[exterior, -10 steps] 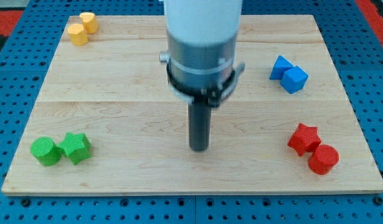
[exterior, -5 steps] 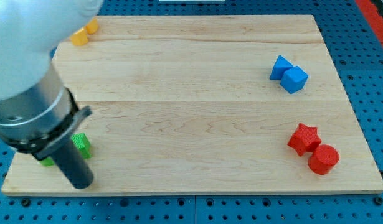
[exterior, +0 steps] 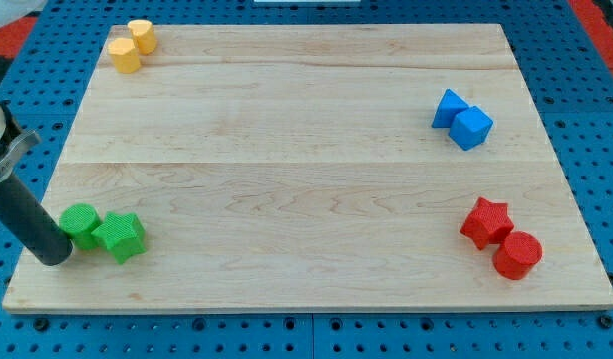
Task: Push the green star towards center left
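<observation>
The green star (exterior: pixel 121 237) lies near the board's bottom left corner. A green cylinder (exterior: pixel 80 223) touches it on its left. My tip (exterior: pixel 54 255) is at the board's left edge, just left of and below the green cylinder, close to or touching it. The rod rises from there to the view's upper left.
Two yellow blocks (exterior: pixel 133 45) sit at the top left. A blue triangle (exterior: pixel 449 107) and a blue cube (exterior: pixel 472 128) sit at the right. A red star (exterior: pixel 485 221) and a red cylinder (exterior: pixel 517 254) sit at the bottom right. The wooden board (exterior: pixel 306 170) rests on a blue pegboard.
The arm swept from the board's middle to the far left edge. The green cylinder has shifted slightly up and right against the star.
</observation>
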Robot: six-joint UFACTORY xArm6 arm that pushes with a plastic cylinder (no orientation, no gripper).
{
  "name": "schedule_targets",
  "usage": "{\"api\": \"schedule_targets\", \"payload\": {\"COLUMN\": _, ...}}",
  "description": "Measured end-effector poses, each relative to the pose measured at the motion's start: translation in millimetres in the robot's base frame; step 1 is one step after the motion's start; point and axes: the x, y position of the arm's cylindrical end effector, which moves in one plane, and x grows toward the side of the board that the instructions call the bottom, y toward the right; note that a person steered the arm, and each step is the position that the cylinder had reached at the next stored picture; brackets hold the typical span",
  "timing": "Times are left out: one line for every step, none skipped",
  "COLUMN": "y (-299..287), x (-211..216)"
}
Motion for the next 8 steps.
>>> {"api": "schedule_targets", "payload": {"y": -5, "x": 23}}
{"api": "schedule_targets", "payload": {"y": 6, "x": 54}}
{"api": "schedule_targets", "payload": {"y": 31, "x": 38}}
{"api": "schedule_targets", "payload": {"y": 51, "x": 9}}
{"api": "schedule_targets", "payload": {"y": 63, "x": -3}}
{"api": "schedule_targets", "payload": {"y": 76, "x": -27}}
{"api": "schedule_targets", "payload": {"y": 82, "x": -19}}
{"api": "schedule_targets", "payload": {"y": 112, "x": 4}}
